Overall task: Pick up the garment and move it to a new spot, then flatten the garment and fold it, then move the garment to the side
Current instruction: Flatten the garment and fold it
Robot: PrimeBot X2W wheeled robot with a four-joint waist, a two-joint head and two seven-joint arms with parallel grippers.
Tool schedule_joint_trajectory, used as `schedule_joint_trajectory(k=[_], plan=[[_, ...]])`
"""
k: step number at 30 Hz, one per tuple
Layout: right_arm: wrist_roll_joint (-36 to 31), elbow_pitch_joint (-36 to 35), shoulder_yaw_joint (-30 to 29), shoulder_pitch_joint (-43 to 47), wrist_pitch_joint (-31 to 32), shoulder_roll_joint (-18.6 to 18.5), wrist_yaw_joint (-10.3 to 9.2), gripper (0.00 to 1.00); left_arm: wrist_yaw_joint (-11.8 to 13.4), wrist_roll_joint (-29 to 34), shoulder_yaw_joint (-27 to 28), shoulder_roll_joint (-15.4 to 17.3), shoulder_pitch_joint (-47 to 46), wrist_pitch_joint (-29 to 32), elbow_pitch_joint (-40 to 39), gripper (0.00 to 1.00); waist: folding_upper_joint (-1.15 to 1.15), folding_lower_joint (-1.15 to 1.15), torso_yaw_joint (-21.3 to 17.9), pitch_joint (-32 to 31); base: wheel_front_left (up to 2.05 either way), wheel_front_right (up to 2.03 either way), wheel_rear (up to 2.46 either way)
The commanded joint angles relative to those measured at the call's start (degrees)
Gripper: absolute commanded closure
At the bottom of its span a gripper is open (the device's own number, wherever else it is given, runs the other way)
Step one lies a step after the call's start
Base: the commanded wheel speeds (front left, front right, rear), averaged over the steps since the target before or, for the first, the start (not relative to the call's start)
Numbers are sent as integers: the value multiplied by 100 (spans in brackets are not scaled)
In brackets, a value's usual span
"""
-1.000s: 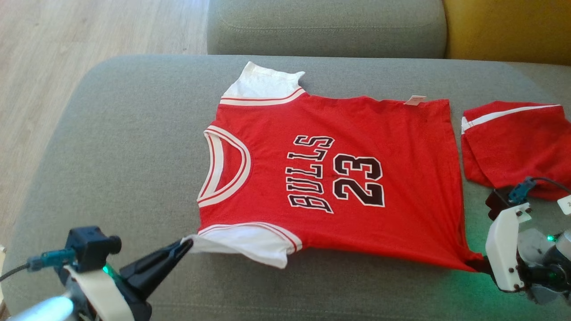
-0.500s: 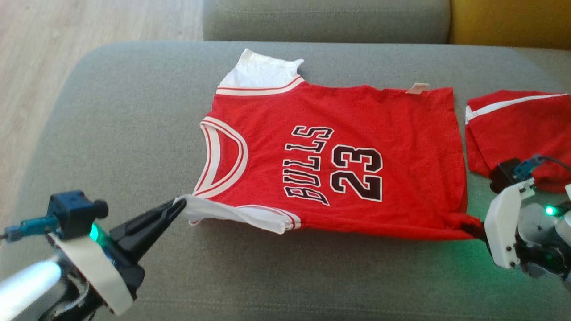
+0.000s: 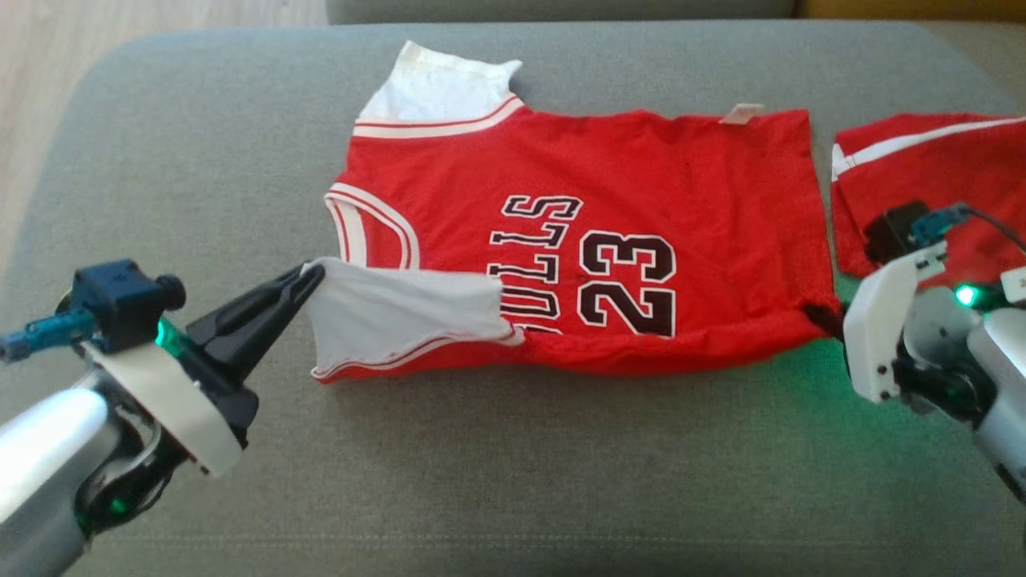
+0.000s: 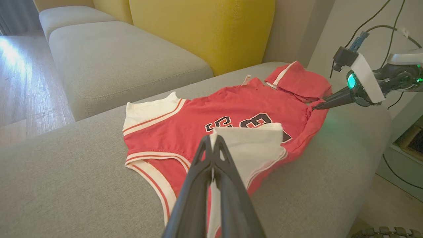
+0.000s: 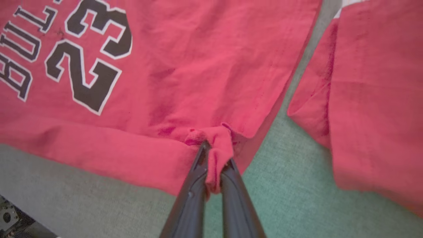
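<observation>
The garment (image 3: 641,168) is a red jersey with white sleeves and black "BULLS 23" lettering, spread on the grey sofa cushion (image 3: 200,160). Its near edge is lifted and folded over toward the back, so the near white sleeve (image 3: 401,308) lies over the lettering. My left gripper (image 3: 314,274) is shut on that sleeve's corner, seen also in the left wrist view (image 4: 211,140). My right gripper (image 3: 817,311) is shut on the near hem corner, where red cloth (image 5: 216,145) bunches between its fingers (image 5: 195,185).
A second red piece with a white stripe (image 3: 938,176) lies to the right of the jersey, close to my right wrist. A yellow backrest cushion (image 4: 205,29) and more grey seats (image 4: 115,62) stand behind. Wooden floor (image 3: 32,72) lies off the cushion's left edge.
Both grippers have carried the jersey's near edge up and away from me, folding it over the front; the white sleeve now covers part of the lettering. The head camera has tilted down.
</observation>
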Motion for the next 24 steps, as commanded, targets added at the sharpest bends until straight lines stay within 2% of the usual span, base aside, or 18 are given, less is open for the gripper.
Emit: schedule_joint_trajectory(k=[1, 8, 12, 24], plan=[[-76, -75, -82, -169, -98, -45, -5, 100, 8, 45, 312, 173, -366, -35, -43, 100, 0, 0, -35, 77, 0, 0, 0], [-316, 270, -119, -442, -343, 210, -5, 100, 8, 76, 303, 4, -616, -35, 235, 100, 0, 0, -92, 272, 0, 0, 0], [-350, 434, -221, -581, -459, 405, -5, 100, 8, 24, 493, -90, -704, -35, 370, 100, 0, 0, -125, 369, 0, 0, 0], [-456, 739, -178, -833, -609, 681, -5, 100, 8, 115, 476, -505, -1028, -35, 921, 100, 0, 0, -169, 634, 0, 0, 0]])
